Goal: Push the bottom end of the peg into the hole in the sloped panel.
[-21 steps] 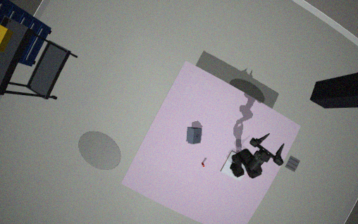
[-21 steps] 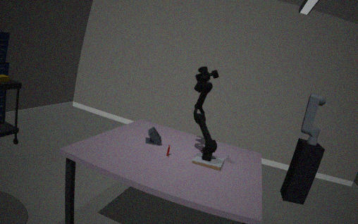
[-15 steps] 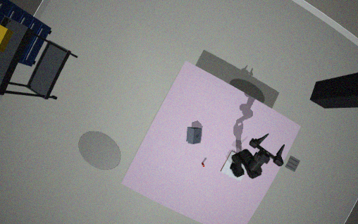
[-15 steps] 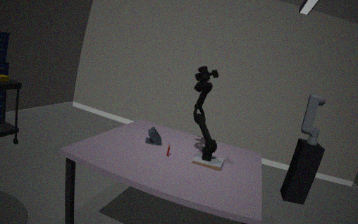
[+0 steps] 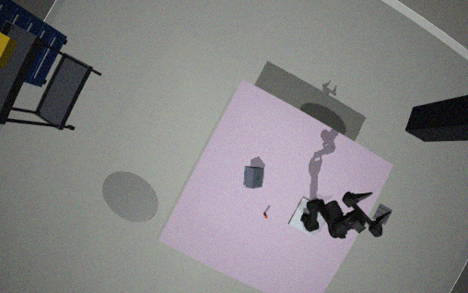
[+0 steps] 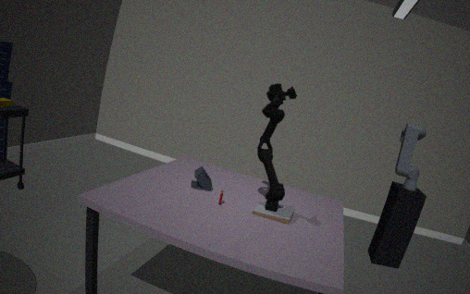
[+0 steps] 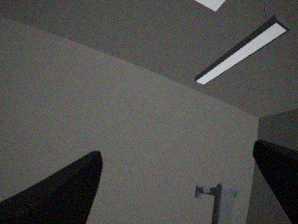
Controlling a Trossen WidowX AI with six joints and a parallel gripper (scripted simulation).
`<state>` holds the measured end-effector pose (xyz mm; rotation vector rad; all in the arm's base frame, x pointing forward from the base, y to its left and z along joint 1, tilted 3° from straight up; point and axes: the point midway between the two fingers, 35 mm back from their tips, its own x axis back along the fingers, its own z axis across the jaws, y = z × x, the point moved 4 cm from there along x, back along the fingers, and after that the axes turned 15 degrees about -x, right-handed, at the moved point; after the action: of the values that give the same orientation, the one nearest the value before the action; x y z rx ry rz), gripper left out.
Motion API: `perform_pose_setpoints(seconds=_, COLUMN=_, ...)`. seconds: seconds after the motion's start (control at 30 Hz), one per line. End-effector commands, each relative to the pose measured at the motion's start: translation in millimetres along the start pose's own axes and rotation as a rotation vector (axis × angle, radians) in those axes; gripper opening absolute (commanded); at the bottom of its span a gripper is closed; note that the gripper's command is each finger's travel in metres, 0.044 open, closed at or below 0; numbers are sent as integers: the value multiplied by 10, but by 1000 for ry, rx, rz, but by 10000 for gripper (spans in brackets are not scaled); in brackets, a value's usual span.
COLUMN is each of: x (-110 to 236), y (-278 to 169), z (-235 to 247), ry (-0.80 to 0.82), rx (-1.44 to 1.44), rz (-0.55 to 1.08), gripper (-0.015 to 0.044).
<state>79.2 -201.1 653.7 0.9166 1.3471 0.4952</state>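
A small red peg stands upright on the pink table. A grey sloped panel block sits on the table a little beyond the peg; its hole is too small to make out. My arm stands nearly straight up from its base. My gripper is open and empty, held high above the table and pointing away from the peg toward the wall and ceiling. Neither peg nor panel shows in the wrist view.
A dark pedestal with a pale second arm stands off the table's right side. A cart with blue bins is far left. A ceiling light strip is overhead.
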Motion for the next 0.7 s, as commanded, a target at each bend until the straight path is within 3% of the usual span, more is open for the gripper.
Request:
perform_pose_setpoints(seconds=0.0, x=39, y=161, z=-312, ry=-77, rx=10, rz=-74, gripper=440)
perform_pose_setpoints(seconds=0.67, x=487, y=749, z=-1384, ry=-452, rx=211, rz=-362, gripper=440)
